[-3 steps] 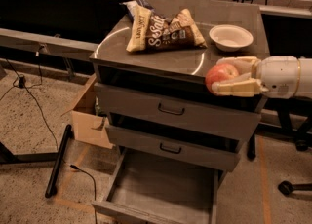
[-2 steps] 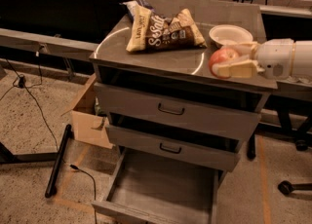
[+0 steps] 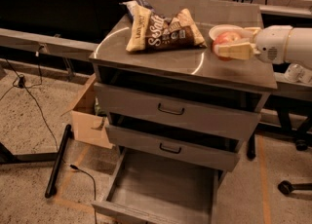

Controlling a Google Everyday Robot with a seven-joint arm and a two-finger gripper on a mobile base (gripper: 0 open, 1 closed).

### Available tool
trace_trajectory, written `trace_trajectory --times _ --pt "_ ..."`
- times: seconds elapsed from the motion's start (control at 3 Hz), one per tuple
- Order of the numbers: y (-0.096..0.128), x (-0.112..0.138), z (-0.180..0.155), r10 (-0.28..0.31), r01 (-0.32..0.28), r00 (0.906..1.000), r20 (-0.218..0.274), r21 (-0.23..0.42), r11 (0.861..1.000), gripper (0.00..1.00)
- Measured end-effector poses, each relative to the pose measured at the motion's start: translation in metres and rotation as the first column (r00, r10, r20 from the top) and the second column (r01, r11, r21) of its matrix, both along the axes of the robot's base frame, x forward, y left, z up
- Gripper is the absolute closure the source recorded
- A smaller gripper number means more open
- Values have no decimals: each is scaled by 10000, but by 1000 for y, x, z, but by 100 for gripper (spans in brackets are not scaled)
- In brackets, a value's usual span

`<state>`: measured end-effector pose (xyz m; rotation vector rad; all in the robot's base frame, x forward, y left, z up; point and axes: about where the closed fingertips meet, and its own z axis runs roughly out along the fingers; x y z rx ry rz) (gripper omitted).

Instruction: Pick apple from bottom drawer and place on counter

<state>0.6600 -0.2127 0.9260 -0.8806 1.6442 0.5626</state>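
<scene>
My gripper (image 3: 233,43) reaches in from the right, over the right part of the counter (image 3: 161,60). Its pale fingers (image 3: 234,50) are shut on the apple (image 3: 224,41), a red-orange fruit held just above the counter top, in front of the white bowl (image 3: 222,30). The bottom drawer (image 3: 161,189) stands pulled out at the foot of the cabinet and its grey floor shows nothing on it.
Two snack bags (image 3: 163,27) lie on the counter's back left. The two upper drawers (image 3: 175,113) are partly pulled out. A cardboard box (image 3: 87,116) stands left of the cabinet, a cable (image 3: 39,111) runs on the floor, and a chair base (image 3: 292,186) sits at right.
My gripper has carried the apple up and back, from in front of the counter's right edge to above the counter by the bowl.
</scene>
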Motion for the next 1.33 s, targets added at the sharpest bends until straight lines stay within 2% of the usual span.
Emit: trace_trajectory --times 0.33,0.67,1.0,1.33 --pt "1 23 -7 -209 209 9997 -135 7 9998 100" --pt "5 32 -20 -76 78 9980 -623 33 10000 82" --pt "10 35 -37 43 -52 9944 -1057 -80 10000 57" --pt "13 35 -47 184 -199 9917 -1273 -104 9997 34"
